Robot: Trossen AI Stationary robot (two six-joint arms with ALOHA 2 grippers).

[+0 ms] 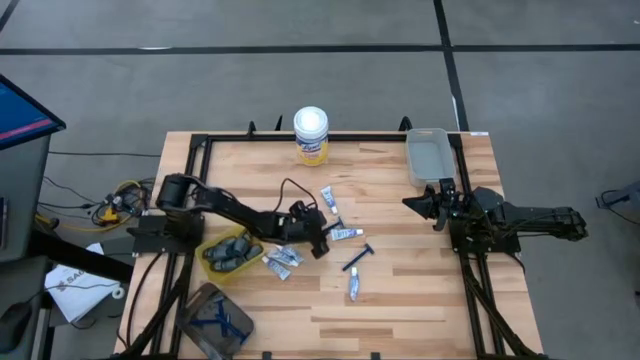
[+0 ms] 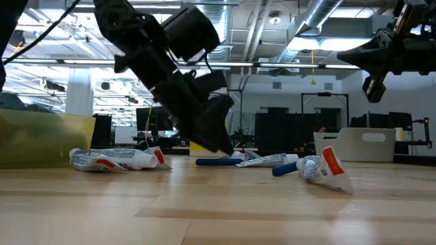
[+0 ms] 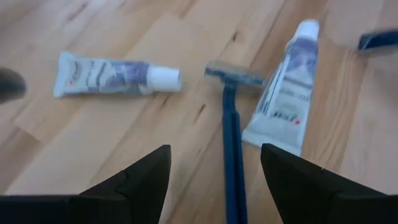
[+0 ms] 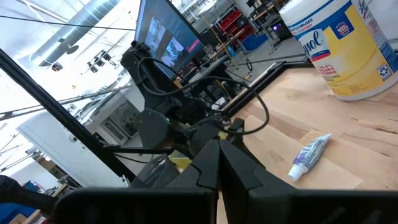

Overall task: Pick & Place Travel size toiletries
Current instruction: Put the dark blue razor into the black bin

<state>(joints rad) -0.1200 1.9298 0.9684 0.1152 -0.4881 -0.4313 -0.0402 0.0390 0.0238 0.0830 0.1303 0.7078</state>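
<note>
My left gripper [image 1: 321,245] is open, low over the middle of the table, fingers pointing down. In the left wrist view [image 3: 214,149] a thin dark blue razor [image 3: 233,143] lies flat on the wood between the fingers, untouched. A white tube [image 3: 118,78] and a second tube [image 3: 283,93] lie flat on either side of it. More tubes [image 1: 283,260] and another tube [image 1: 353,288] lie flat nearby. A razor [image 1: 358,257] lies right of the gripper. My right gripper [image 1: 410,203] is shut and raised near the table's right edge, holding nothing.
A yellow tray [image 1: 210,243] holds dark grey sticks, and a clear container [image 1: 195,318] at the near left holds blue razors. A grey bin [image 1: 428,155] sits at the far right, and a white canister with a yellow label [image 1: 311,135] stands at the far edge.
</note>
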